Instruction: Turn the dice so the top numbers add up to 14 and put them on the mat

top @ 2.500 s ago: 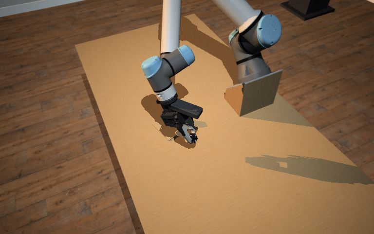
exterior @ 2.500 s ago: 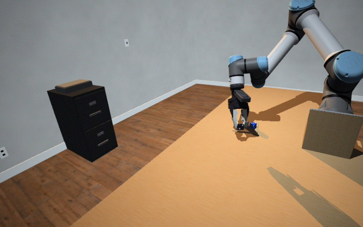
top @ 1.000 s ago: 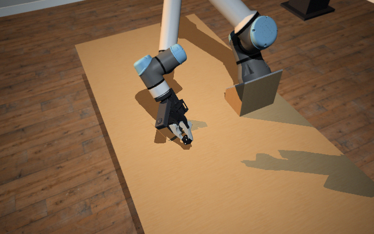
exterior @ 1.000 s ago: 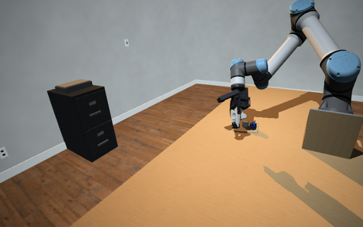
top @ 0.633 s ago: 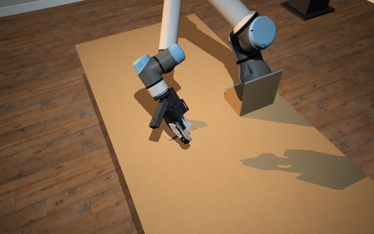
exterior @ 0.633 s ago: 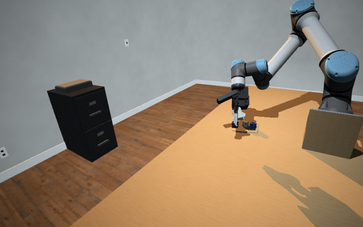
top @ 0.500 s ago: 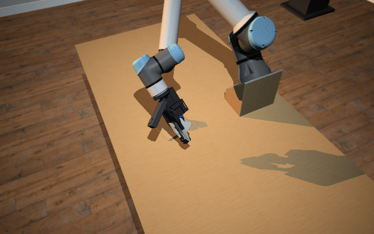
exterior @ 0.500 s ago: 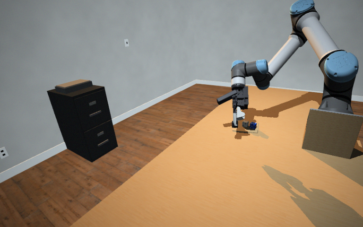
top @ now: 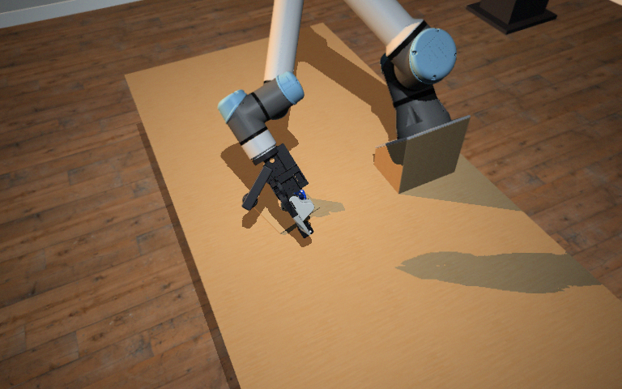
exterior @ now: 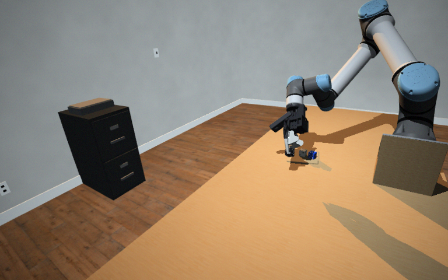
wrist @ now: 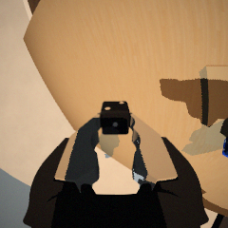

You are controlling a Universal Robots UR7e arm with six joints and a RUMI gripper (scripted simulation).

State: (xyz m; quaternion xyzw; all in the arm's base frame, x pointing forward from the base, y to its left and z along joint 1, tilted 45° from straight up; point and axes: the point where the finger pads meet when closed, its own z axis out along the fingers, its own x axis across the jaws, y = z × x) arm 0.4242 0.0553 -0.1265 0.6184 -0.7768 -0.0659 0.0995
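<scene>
Indoors, pale wooden tabletop (top: 348,297) (exterior: 211,214) (wrist: 142,47), plank floor (top: 91,275) (exterior: 185,165), grey wall (top: 18,5) (exterior: 98,39).

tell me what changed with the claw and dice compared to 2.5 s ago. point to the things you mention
The claw (top: 307,226) (exterior: 289,151) (wrist: 115,114) has turned, its side bar (top: 257,186) (exterior: 280,122) swinging from right to left in the top view. It has shifted slightly left there, carrying the black die (top: 309,229) (exterior: 290,153) (wrist: 115,114). Nothing was newly gripped or let go. The blue die (top: 302,194) (exterior: 312,154) (wrist: 225,147) looks unmoved.
</scene>
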